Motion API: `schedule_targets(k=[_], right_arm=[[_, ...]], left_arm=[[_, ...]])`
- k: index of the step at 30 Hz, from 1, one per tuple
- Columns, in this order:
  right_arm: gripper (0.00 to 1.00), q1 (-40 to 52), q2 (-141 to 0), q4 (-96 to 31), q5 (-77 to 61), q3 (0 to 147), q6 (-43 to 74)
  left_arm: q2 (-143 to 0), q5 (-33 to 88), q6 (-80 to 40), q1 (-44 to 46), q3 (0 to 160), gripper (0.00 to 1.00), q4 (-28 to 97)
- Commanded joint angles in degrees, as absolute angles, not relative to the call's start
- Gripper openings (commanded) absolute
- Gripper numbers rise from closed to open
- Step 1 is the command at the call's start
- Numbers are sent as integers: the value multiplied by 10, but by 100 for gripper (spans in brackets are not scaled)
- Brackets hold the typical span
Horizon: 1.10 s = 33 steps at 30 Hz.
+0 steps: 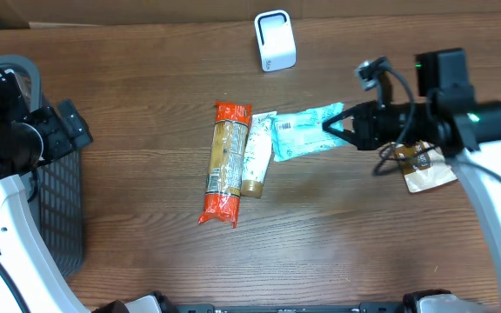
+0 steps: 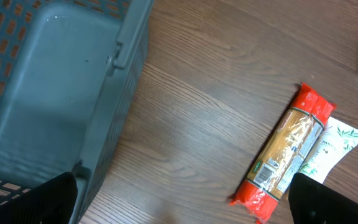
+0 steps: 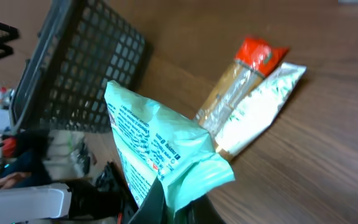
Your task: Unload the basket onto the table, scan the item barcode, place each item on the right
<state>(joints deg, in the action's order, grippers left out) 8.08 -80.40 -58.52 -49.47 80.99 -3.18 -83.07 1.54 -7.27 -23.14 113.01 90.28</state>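
Note:
My right gripper (image 1: 333, 127) is shut on one end of a mint-green packet (image 1: 301, 132) with printed text, and holds it well above the table, right of centre. In the right wrist view the green packet (image 3: 157, 146) rises from between my closed fingers (image 3: 157, 205). A white scanner (image 1: 275, 41) stands at the back, beyond the packet. My left gripper (image 2: 185, 211) is open and empty, with its black fingertips (image 2: 55, 199) wide apart beside the basket.
A grey mesh basket (image 1: 59, 204) stands at the left edge. An orange pasta packet (image 1: 226, 163) and a white tube (image 1: 255, 156) lie side by side mid-table. A brown packet (image 1: 424, 169) lies under my right arm.

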Motion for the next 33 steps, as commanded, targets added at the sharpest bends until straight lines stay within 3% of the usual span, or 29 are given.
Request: schedule_targets(k=[1,12,19,23,26,33], right_arm=[[4,81,-754,-584,-476,830,8],[4,86,-735,-557,-400,842,107],[4,196,-818,-535,-39,938,123],[4,253,-893,-460,175,949,117],[4,276,-969,-356,268,949,-2],[4,291,-1086,-176,291,949,-295]], left_arm=[[-832,20,-64,-232,1130,100,901],[-832,20,-64,-232,1130,100,902],[-832,20,-64,-232,1130,100,901],[-832,20,-64,-232,1130,99,901],[-832,20,-64,-232,1130,100,901],[-832,20,-64,-232,1130,100,901]])
